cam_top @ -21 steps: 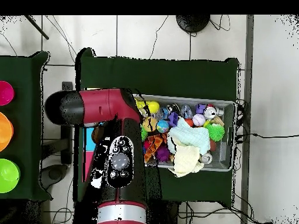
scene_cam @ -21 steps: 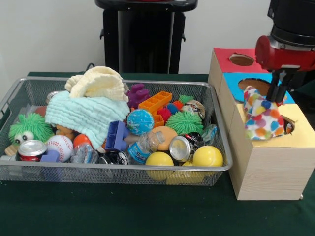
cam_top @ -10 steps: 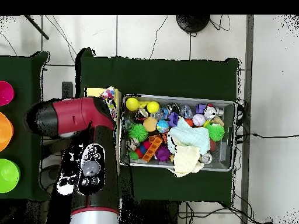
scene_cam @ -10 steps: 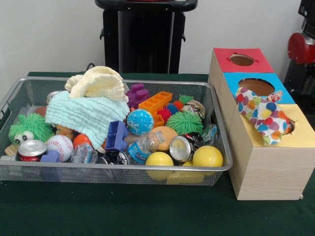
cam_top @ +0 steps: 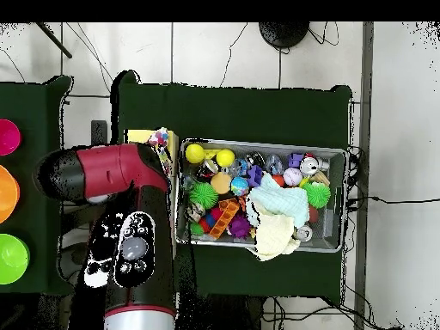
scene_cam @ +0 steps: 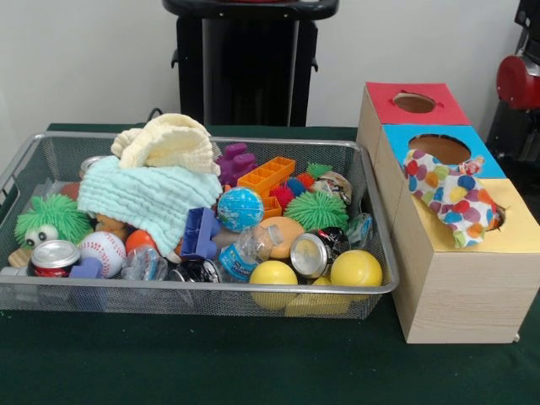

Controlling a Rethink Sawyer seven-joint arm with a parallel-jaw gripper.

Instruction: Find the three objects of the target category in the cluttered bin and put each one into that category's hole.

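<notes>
A polka-dot cloth [scene_cam: 456, 198] lies draped over the wooden box [scene_cam: 460, 291], partly tucked into the hole of the yellow section and spilling onto the blue section [scene_cam: 441, 149]. It also shows in the overhead view as the polka-dot cloth [cam_top: 160, 137] beside the arm. In the wire bin [scene_cam: 194, 291] a mint-green cloth [scene_cam: 143, 198] and a cream cloth [scene_cam: 169, 142] lie on top of the toys. My gripper [scene_cam: 513, 135] shows only as a dark shape under the red wrist at the right edge, apart from the cloth.
The bin holds several balls, crushed cans, plastic bottles, spiky green toys, an orange brick [scene_cam: 266, 175] and a purple block [scene_cam: 199, 234]. The box's red section [scene_cam: 413, 103] has an open hole. The red arm [cam_top: 112, 172] covers the box in the overhead view.
A second ago the gripper held the polka-dot cloth above the yellow hole. It has let go and drawn back to the right; the cloth has slumped onto the box.
</notes>
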